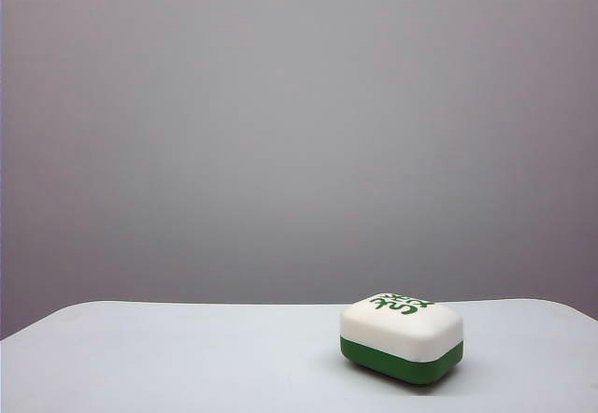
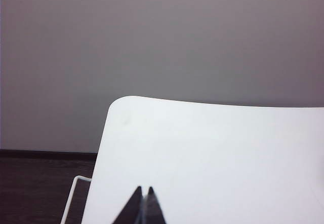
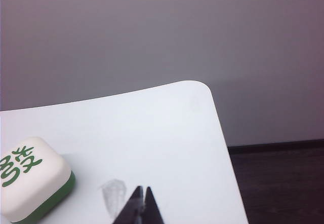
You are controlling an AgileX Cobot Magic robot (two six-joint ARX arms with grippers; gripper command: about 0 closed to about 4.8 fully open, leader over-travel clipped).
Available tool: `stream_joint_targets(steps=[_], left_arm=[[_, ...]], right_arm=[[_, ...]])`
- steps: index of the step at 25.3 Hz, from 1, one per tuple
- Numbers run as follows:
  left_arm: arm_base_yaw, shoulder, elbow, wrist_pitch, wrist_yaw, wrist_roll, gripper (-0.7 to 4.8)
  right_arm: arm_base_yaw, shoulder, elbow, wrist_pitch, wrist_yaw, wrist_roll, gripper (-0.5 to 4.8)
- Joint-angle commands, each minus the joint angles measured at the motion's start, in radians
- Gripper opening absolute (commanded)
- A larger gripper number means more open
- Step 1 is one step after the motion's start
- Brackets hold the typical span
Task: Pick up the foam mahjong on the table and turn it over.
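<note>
Both grippers idling clear of the foam mahjong, jaws pressed together.

I'm seeing the left gripper [image 2: 144, 203] sitting low over a bare corner of the table [image 1: 187, 357], tips together and holding nothing; the right gripper [image 3: 143, 203] is likewise closed and empty, hanging near the foam mahjong [image 1: 402, 336]. The block is lying white face up, green half beneath, on the table's right side. Beyond, a plain grey wall [image 1: 299, 133] is filling the background.
</note>
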Motion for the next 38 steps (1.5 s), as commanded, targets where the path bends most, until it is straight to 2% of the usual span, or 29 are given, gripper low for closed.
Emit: stream_joint_targets(steps=[1,13,20,24,29,31,32,34,36,38], left_arm=[[0.0,0.002,0.002,0.008,0.0,-0.002,-0.05],[0.0,0.002,0.002,0.009,0.0,-0.004,-0.05],[0.0,0.002,0.002,0.116,0.0,-0.012,-0.05],[0.0,0.003,0.011,0.15,0.008,-0.111,-0.05],[0.0,0.039,0.044,0.151,0.023,-0.111,-0.05],[0.0,0.147,0.091,0.212,0.025,-0.114,-0.05],[0.0,0.198,0.105,0.247,0.03,-0.114,-0.05],[0.0,0.289,0.131,0.304,0.052,-0.112,-0.05],[0.0,0.402,0.17,0.36,0.093,-0.1,-0.05],[0.0,0.622,0.281,0.405,0.2,0.011,-0.05]], right_arm=[[0.0,0.0,-0.005,0.006,0.005,0.001,0.0],[0.0,0.0,-0.005,0.022,-0.007,0.001,0.0],[-0.001,0.0,-0.005,0.024,0.059,0.073,-0.01],[-0.001,0.0,-0.005,0.03,0.08,0.115,-0.01],[0.001,0.0,-0.005,0.096,0.069,0.118,0.0],[0.001,0.002,-0.005,0.27,-0.066,0.126,0.04],[0.002,0.005,-0.005,0.312,-0.089,0.146,0.04],[0.002,0.019,0.006,0.36,-0.093,0.197,0.1],[0.002,0.044,0.048,0.34,-0.093,0.199,0.12],[-0.001,0.129,0.159,0.306,-0.088,0.145,0.13]])
